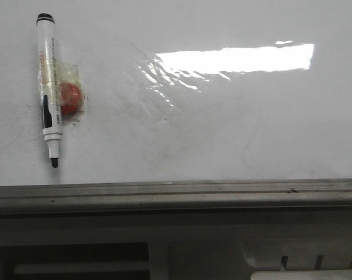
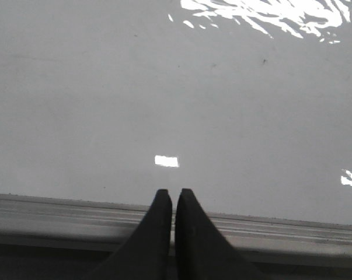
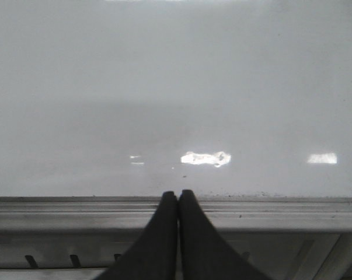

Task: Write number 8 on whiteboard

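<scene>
From the front, the marker (image 1: 49, 87) lies on the board's (image 1: 222, 128) left, long axis front-to-back, tip nearward, no 8 yet; left gripper (image 2: 174, 195) pressed together at the frame, likely nearer; right gripper (image 3: 177, 195) likewise closed.
</scene>
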You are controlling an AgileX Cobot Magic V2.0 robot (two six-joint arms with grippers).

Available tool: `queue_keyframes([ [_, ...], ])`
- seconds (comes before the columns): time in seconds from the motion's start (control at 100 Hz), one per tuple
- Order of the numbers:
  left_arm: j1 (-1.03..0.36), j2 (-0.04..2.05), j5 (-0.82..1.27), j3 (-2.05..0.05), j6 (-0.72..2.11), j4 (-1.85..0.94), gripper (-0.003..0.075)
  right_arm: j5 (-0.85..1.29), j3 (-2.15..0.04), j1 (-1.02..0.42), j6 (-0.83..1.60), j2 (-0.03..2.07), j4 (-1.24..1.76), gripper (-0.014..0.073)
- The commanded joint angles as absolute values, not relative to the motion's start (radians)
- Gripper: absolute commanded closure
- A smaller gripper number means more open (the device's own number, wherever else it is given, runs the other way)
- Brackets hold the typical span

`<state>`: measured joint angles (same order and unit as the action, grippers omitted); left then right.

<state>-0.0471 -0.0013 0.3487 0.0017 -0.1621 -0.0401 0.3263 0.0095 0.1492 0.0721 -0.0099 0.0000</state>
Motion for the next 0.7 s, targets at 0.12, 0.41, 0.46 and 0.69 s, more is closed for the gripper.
queue_keyframes([
  [0.12,-0.047,-0.032,0.320,0.033,-0.168,-0.041,0.0741,0.305,0.023,0.156,0.077,-0.032,-0.006,0.0657],
  [0.41,-0.047,-0.032,0.320,0.033,-0.168,-0.033,0.0741,0.305,0.023,0.156,0.077,-0.032,-0.006,0.0657],
  [0.46,-0.047,-0.032,0.320,0.033,-0.168,-0.033,0.0741,0.305,0.023,0.156,0.077,-0.032,-0.006,0.0657],
  [0.69,-0.047,-0.032,0.320,0.033,-0.168,-0.033,0.0741,0.305,0.023,0.156,0.077,-0.032,-0.006,0.0657],
])
